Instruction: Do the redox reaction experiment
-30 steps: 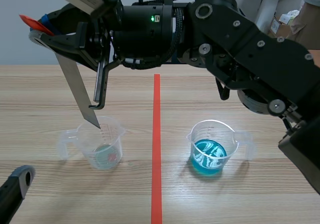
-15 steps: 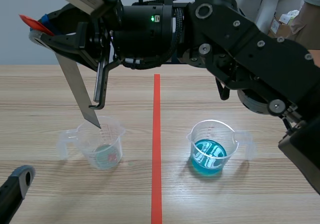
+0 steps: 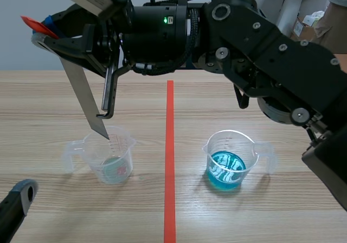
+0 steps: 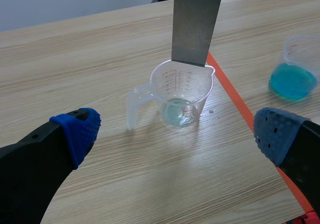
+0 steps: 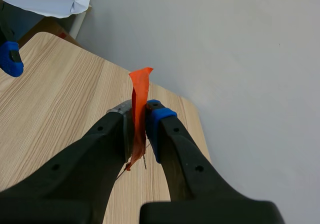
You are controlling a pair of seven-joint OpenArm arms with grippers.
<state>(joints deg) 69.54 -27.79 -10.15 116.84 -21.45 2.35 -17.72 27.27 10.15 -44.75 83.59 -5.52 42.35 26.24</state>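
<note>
A clear measuring beaker [image 3: 112, 159] [image 4: 182, 97] with a little pale liquid stands left of the red line. A second beaker [image 3: 230, 159] [image 4: 294, 70] holds blue liquid on the right. My right gripper [image 3: 42, 35] [image 5: 139, 115], reaching across from the right, is shut on the orange-taped upper end [image 5: 139, 102] of a grey metal strip [image 3: 83, 93] [image 4: 193, 22]. The strip slants down, and its lower tip hangs at the left beaker's rim, above the liquid. My left gripper [image 4: 175, 131] is open, well above the table and near the front left, with the left beaker ahead of it; one finger [image 3: 18, 197] shows in the scene view.
An orange-red tape line [image 3: 169, 161] runs down the table's middle between the beakers. The right arm's bulk [image 3: 255, 48] spans the space above the table's far half. Boxes [image 3: 310, 21] stand beyond the table at the back right.
</note>
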